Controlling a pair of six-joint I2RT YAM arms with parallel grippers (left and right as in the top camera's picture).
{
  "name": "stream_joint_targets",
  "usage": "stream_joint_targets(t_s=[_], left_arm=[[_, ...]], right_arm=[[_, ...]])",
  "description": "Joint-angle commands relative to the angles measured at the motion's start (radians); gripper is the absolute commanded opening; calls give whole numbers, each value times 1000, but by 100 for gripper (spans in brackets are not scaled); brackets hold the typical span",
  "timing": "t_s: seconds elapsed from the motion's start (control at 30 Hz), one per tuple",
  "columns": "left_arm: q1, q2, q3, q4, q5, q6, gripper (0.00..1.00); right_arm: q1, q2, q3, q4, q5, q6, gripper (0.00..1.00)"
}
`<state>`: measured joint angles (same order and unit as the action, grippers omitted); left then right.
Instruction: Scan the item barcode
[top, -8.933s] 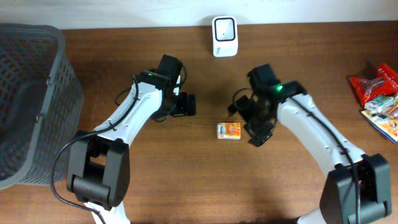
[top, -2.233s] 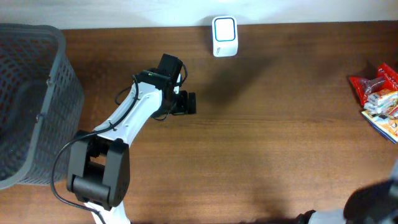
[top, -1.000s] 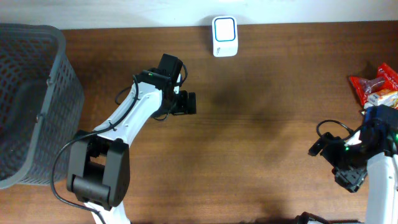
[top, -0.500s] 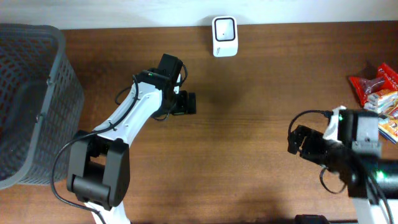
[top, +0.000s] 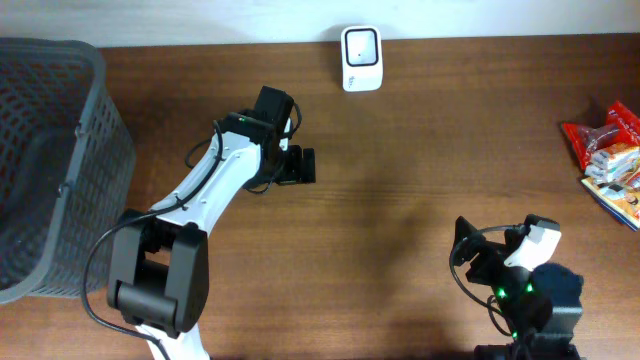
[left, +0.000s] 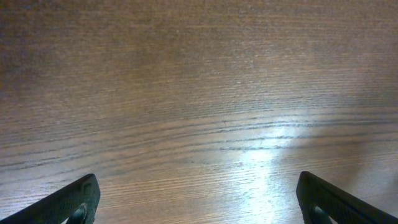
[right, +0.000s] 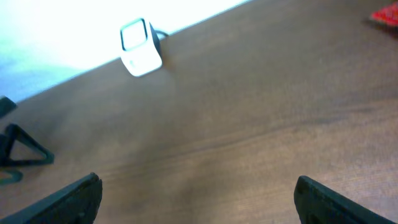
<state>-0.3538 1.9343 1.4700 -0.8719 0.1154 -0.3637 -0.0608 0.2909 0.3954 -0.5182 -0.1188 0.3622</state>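
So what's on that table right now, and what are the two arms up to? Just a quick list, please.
table: brown wood
scanner: small white unit, middle of the far edge
basket: grey mesh, left end
snack packets: right edge, untouched
left fingers: open, empty, bare wood below
right fingers: open, empty, facing across the table toward the scanner
item being scanned: none held

A gray mesh basket (top: 50, 150) stands at nine o'clock. It overlaps that end of the brown wooden table (top: 420, 150).
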Motion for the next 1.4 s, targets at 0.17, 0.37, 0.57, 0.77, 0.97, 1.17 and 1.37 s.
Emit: stream_joint_targets(t_s=[0.17,0.37,0.57,0.77,0.97,1.17,1.37], left_arm=[[3,-4,14,0,-7,-3,99],[3,-4,14,0,-7,-3,99],[3,-4,14,0,-7,-3,99],[3,-4,14,0,-7,-3,99],[3,-4,14,0,-7,-3,99],[3,-4,14,0,-7,-3,99],[3,-4,14,0,-7,-3,99]], right_arm=[[30,-244,-138,118,-1,-70,98],[30,-288,-258,317,3,-71,99],[30,-288,-344,454,26,-70,98],[68,-288,-390,535,115,-71,98],[66,-288,-390,439,158,-79,98],[66,-288,-390,439,154,-96,98],[66,-288,-390,439,154,-96,98]])
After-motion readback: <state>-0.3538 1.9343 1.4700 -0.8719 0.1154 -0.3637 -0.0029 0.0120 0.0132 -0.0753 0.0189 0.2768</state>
